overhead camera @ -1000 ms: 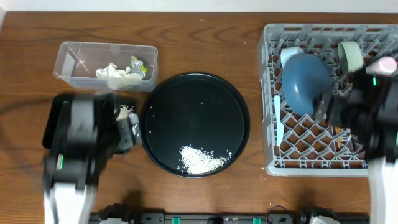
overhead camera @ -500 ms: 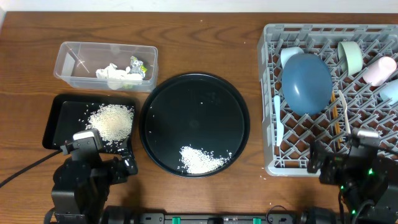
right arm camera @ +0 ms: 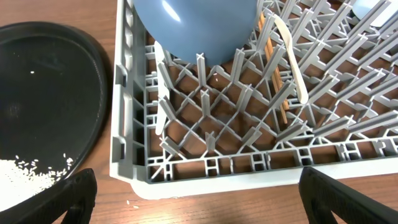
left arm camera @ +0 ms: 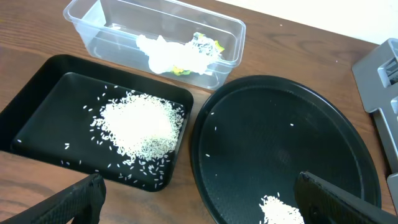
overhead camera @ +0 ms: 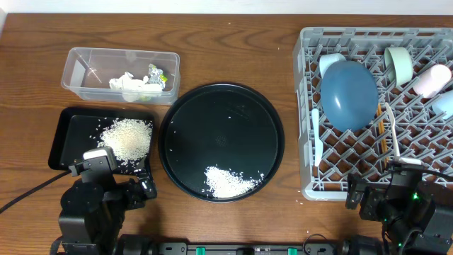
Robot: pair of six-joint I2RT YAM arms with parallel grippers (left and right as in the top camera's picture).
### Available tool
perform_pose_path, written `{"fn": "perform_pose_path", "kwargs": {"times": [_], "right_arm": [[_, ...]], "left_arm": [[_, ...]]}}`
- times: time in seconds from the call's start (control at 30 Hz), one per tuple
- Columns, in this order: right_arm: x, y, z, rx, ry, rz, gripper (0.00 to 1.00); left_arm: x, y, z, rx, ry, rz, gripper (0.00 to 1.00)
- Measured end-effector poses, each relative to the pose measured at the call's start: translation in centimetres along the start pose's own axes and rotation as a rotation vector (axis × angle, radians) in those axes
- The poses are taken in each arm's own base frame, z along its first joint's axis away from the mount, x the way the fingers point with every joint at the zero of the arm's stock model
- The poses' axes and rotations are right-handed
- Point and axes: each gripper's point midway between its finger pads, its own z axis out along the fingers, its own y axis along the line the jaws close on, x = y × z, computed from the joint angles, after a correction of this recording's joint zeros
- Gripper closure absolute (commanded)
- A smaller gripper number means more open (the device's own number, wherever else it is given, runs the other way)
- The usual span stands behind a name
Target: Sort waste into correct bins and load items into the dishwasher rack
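Bottom of left-wrist view: left gripper (left arm camera: 199,186), jaws wide apart, nothing between. Bottom of right-wrist view: right gripper (right arm camera: 199,180), likewise wide apart, empty.

Overhead, lower centre: loose rice pile (overhead camera: 230,181) on round black tray (overhead camera: 219,134), not yet binned; likely the step in hand. Just beside, at left: shallow black tray (overhead camera: 71,131) w/ a rice heap (overhead camera: 127,137) already inside. Upper left: clear tub (overhead camera: 78,71) holding napkin (overhead camera: 127,83) & wrapper (overhead camera: 157,74). Right side: dishwasher rack (overhead camera: 306,106) loaded w/ dark-blue bowl (overhead camera: 349,95), mint-green bowl (overhead camera: 398,64), pink cup (overhead camera: 433,78), chopsticks (overhead camera: 383,138), white cutlery (overhead camera: 316,134).

To do it well, prob.: use left arm, nearer the pile. Come in low & flat, sweep toward the round tray's left rim & over into the shallow black tray. Go slow to avoid scattering grains onto wood. Check afterwards for strays mid-tray.
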Motion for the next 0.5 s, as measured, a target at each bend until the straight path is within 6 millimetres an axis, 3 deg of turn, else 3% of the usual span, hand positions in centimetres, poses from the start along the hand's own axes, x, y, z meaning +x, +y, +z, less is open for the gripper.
{"fn": "perform_pose_path", "kwargs": {"times": [0.1, 0.2, 0.33, 0.5], "right_arm": [[-0.2, 0.0, 0.0, -0.002, -0.007, -0.001, 0.01], [-1.8, 0.2, 0.1, -0.010, -0.086, -0.009, 0.01], [-5.2, 0.4, -0.4, -0.019, -0.303, -0.046, 0.01], [-6.5, 0.8, -0.5, -0.040, -0.540, -0.088, 0.01]], "left_arm": [[0.0, 0.0, 0.0, 0.000, 0.000, 0.000, 0.02], [0.0, 0.0, 0.0, 0.000, 0.000, 0.000, 0.02], [0.0, 0.0, 0.0, 0.000, 0.000, 0.000, 0.02], [0.0, 0.0, 0.0, -0.001, 0.001, 0.000, 0.02]]}}
